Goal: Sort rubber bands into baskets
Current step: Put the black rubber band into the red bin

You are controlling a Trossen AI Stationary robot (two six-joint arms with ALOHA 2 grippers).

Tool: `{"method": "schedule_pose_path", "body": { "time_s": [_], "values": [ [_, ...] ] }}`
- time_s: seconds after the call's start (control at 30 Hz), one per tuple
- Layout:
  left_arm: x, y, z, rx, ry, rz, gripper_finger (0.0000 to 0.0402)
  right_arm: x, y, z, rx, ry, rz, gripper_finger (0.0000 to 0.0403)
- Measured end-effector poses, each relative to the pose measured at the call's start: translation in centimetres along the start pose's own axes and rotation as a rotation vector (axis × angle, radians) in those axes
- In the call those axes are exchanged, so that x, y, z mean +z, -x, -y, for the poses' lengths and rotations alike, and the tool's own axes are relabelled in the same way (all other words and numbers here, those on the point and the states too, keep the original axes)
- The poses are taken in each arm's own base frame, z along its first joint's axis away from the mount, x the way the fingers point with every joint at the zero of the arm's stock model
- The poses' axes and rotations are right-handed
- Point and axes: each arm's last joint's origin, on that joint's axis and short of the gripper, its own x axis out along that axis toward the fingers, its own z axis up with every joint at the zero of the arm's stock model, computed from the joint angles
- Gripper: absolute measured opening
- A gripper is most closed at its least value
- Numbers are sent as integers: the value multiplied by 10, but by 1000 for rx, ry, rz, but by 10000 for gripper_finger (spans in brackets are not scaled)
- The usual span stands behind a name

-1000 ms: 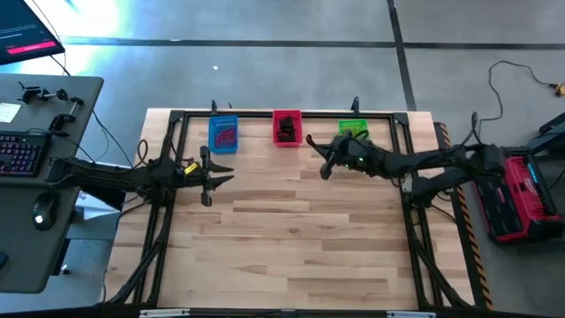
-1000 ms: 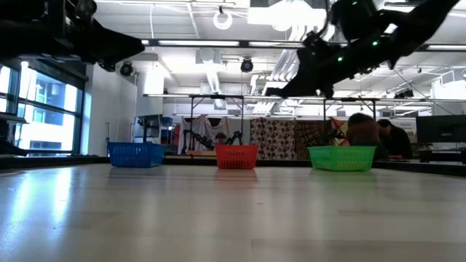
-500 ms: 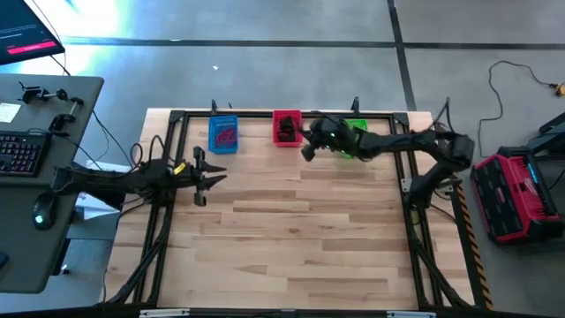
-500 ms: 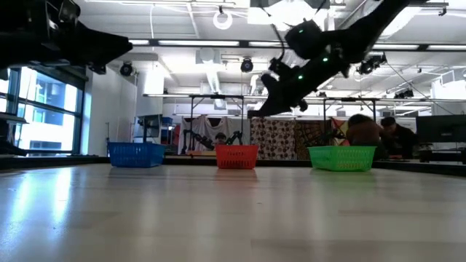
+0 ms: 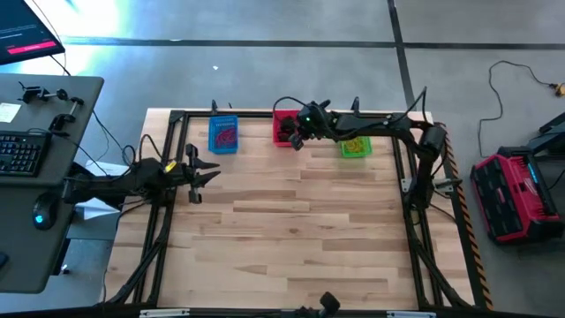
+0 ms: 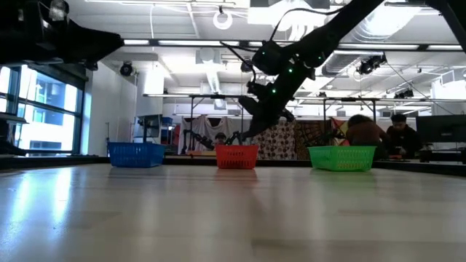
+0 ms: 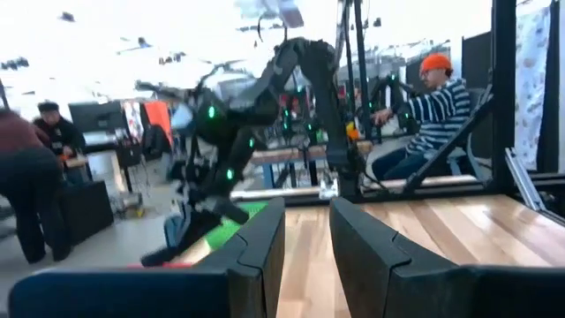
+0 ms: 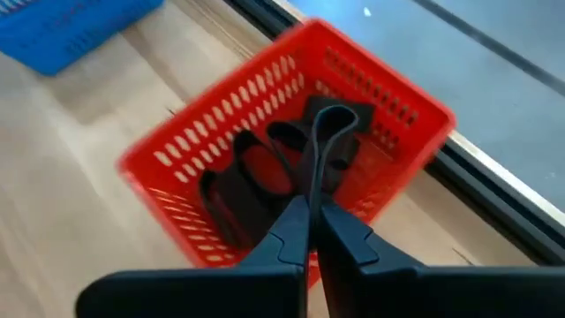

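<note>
The right hand point(image 8: 311, 216) hangs over the red rectangular plastic mesh basket point(image 8: 177, 159), its two dark fingers pressed together on a thick black rubber band point(image 8: 322, 141). The band is drawn into a narrow, stretched loop whose long axis runs straight out from the fingertips toward the basket's far wall. Below it, more thick black rubber bands point(image 8: 234, 190) lie in loose curls on the basket's slotted floor. In the high view the three baskets stand in a row along the 12 o'clock edge of the pale wooden plank worktop point(image 5: 291, 230): the blue mesh basket point(image 5: 223, 134) toward 11, the red one at 12, the green mesh basket point(image 5: 356, 147) toward 1. The left hand point(image 5: 196, 172) waits at 9 o'clock, fingers slightly spread and empty.
</note>
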Motion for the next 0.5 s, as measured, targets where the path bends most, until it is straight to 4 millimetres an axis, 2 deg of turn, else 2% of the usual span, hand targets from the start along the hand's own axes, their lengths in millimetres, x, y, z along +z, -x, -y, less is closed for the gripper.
{"method": "schedule_pose_path", "body": {
  "time_s": [0.23,0.5],
  "values": [
    [3,6,-1,18,-28,30,82,-2,-8,9,-18,-52,-25,0],
    [0,6,-1,26,-12,0,82,-4,-18,8,92,-136,-26,0]
  ]
}}
